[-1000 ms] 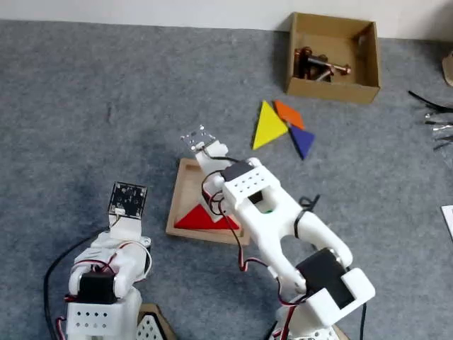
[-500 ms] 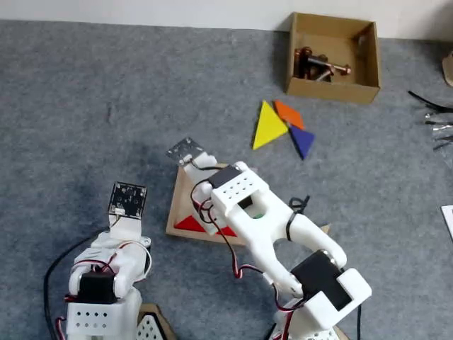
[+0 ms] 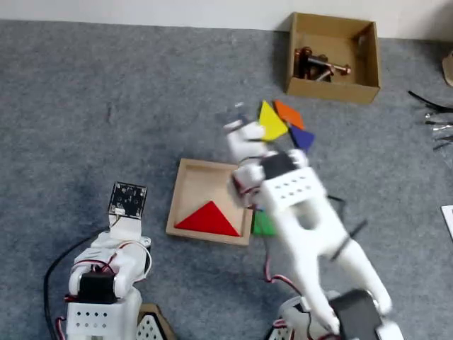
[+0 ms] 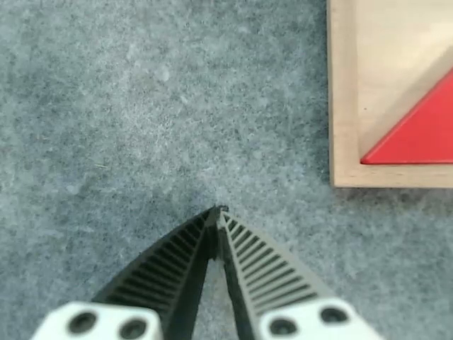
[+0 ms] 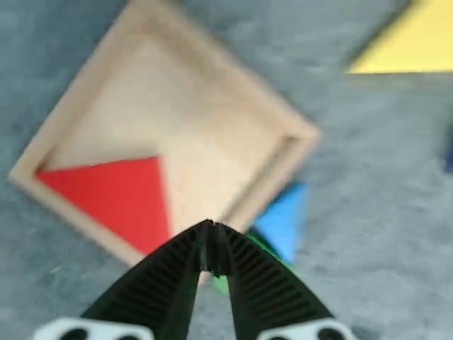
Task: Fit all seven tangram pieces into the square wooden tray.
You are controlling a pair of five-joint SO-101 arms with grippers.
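Evidently the step in hand is fetching another piece, and we judge the yellow triangle [image 3: 270, 122] the likely one. The right claw [image 5: 211, 234] hangs over the tray's right edge, shut and holding nothing. The yellow triangle lies flat on the grey tabletop [image 3: 106, 85] toward the far edge, touching the orange piece [image 3: 289, 112]. The dark blue triangle [image 3: 302, 140] is just beside them, and the cardboard box [image 3: 331, 58] is near the far right corner.

The square wooden tray [image 3: 202, 183] sits closer to the near edge and holds the red triangle [image 3: 209, 218], long side along its near wall. A green piece [image 3: 263, 224] and a light blue piece [image 5: 279, 219] lie just outside the tray, on its side toward the tabletop's right edge.

To do this well, we spread the jaws before descending and come straight down. We pinch the yellow triangle across two edges, away from the orange piece, so the neighbour is not dragged. A thin flat piece on this felt-like surface may tip, so we close gently and lift level.

The left claw [image 4: 216, 212] rests closed and empty over the tabletop just beside the tray; we leave it parked.
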